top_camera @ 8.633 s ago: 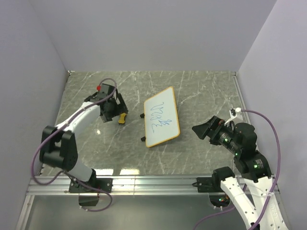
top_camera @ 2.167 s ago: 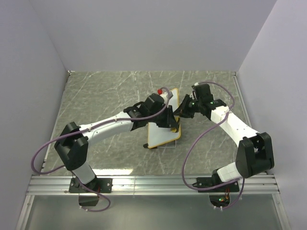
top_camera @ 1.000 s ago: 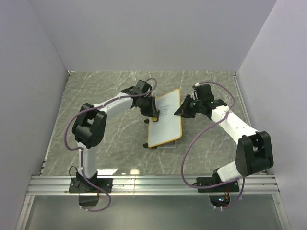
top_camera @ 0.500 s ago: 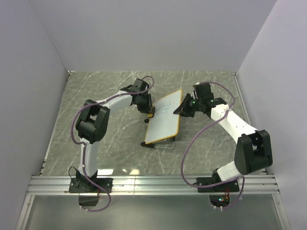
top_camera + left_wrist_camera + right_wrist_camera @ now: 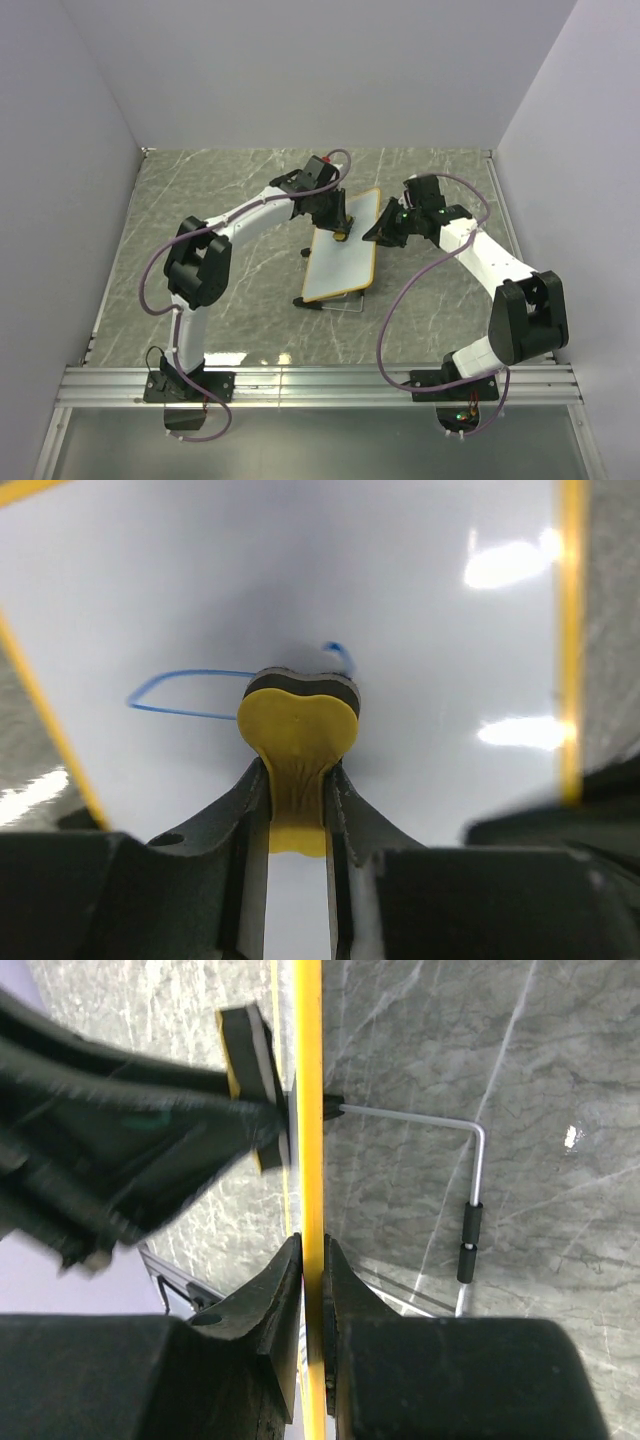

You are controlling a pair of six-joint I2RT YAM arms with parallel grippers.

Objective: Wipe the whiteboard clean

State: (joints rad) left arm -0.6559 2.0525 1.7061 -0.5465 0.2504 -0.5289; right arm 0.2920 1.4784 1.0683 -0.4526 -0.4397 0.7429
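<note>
Sliding rightward, left pincer [image 5: 297, 780] rubs eraser [image 5: 298, 723] on whiteboard [image 5: 340, 272]; scribble [image 5: 180, 692] apparently shrunk.

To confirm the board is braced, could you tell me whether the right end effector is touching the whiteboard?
Touching. The right wrist view shows the right end effector shut on the whiteboard edge, no gap.

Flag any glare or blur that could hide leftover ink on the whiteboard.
Left wrist: two glare patches on the whiteboard, right side; blue ink beside the eraser legible; right claw soft. Right wrist: board edge-on, left arm blurred. Top external: sharp, ink too small to tell.
</note>
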